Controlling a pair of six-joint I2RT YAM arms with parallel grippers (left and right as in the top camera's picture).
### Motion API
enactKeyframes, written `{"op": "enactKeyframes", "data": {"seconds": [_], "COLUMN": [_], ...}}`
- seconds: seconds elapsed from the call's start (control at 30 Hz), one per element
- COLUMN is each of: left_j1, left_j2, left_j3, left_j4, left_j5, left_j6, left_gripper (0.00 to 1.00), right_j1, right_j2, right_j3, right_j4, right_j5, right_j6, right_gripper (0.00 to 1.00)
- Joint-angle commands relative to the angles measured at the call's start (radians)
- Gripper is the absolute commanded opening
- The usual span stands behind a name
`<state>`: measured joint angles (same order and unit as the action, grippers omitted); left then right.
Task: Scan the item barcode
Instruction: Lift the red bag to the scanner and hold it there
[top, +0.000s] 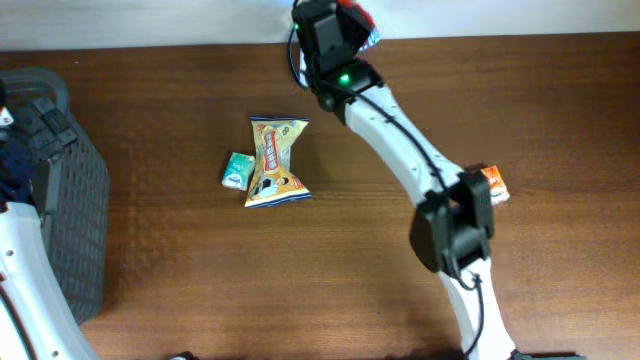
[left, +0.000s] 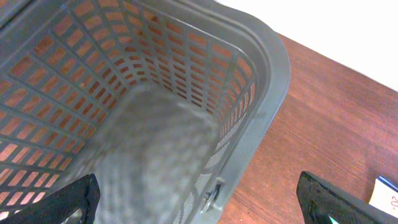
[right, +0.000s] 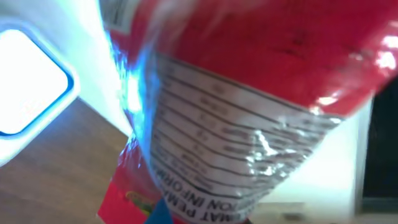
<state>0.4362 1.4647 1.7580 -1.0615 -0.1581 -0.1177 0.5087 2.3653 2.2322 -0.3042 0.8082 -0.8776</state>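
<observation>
A red snack packet (right: 249, 93) fills the right wrist view, its white nutrition table facing the camera; no barcode shows. From overhead the red packet (top: 358, 17) sits at the table's far edge in my right gripper (top: 340, 28), which is shut on it, most of the packet hidden by the gripper. Left of the packet is a white device with a blue-edged window (right: 31, 81). My left gripper (left: 202, 202) stands wide open at the left, above the grey basket's (left: 273, 74) rim, holding nothing.
A yellow snack bag (top: 275, 160) and a small green packet (top: 237, 170) lie mid-table. An orange packet (top: 495, 185) lies beside the right arm's elbow. The grey basket (top: 75, 210) stands at the left edge.
</observation>
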Motion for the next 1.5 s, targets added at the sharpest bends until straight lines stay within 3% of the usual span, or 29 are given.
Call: {"op": "enactKeyframes", "data": {"seconds": [0.0, 0.2, 0.43, 1.27, 1.47], "left_j1": [0.004, 0.004, 0.004, 0.004, 0.004], "left_j2": [0.005, 0.005, 0.005, 0.005, 0.005], "left_j3": [0.003, 0.003, 0.003, 0.003, 0.003], "left_j4": [0.000, 0.000, 0.000, 0.000, 0.000], "left_j5": [-0.004, -0.004, -0.004, -0.004, -0.004], "left_j6": [-0.009, -0.009, -0.009, -0.009, -0.009], "left_gripper": [0.99, 0.99, 0.99, 0.99, 0.99], "right_j1": [-0.018, -0.039, -0.060, -0.045, -0.045], "right_j2": [0.056, 0.146, 0.181, 0.170, 0.018], "right_j3": [0.010, 0.010, 0.010, -0.020, -0.020], "right_j4": [0.125, 0.218, 0.306, 0.309, 0.231], "right_j5": [0.068, 0.042, 0.061, 0.093, 0.086], "right_j6": [-0.341, -0.506, -0.497, -0.466, -0.174], "right_gripper": [0.04, 0.04, 0.04, 0.04, 0.04]}}
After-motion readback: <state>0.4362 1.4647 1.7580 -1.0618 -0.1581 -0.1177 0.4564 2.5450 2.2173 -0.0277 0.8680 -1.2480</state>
